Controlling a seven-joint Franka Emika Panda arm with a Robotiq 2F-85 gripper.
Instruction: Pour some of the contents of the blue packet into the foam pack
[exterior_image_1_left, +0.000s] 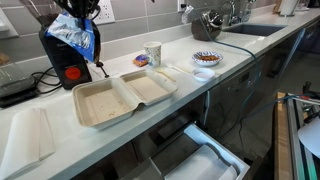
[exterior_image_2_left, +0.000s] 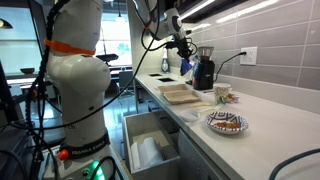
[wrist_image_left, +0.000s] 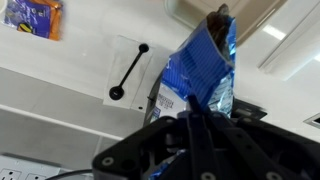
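Exterior views both lay out the long pale counter (exterior_image_1_left: 185, 85). The open foam pack (exterior_image_1_left: 97, 104) lies flat on it with its compartments facing up, just in front of a black machine (exterior_image_1_left: 64, 62) with a red knob. The blue packet (exterior_image_1_left: 75, 35) hangs from me high above the counter, in front of that machine and over the foam pack. As I judge it, the step in hand is the tip. To do it well I should keep the packet with its mouth above one compartment, lower it close to the foam, then roll the wrist slowly so that only some of the contents slide out, and level it again early. A fast tilt could empty the lot or scatter it onto the counter. Up close in the wrist view the crinkled packet (wrist_image_left: 203, 75) takes up the middle of the frame. Its far end looks dark and may be torn open, though I cannot be sure from this angle. My pincer (wrist_image_left: 197, 118) is drawn nearly together, both fingers pinching one end of the packet and touching nothing else.
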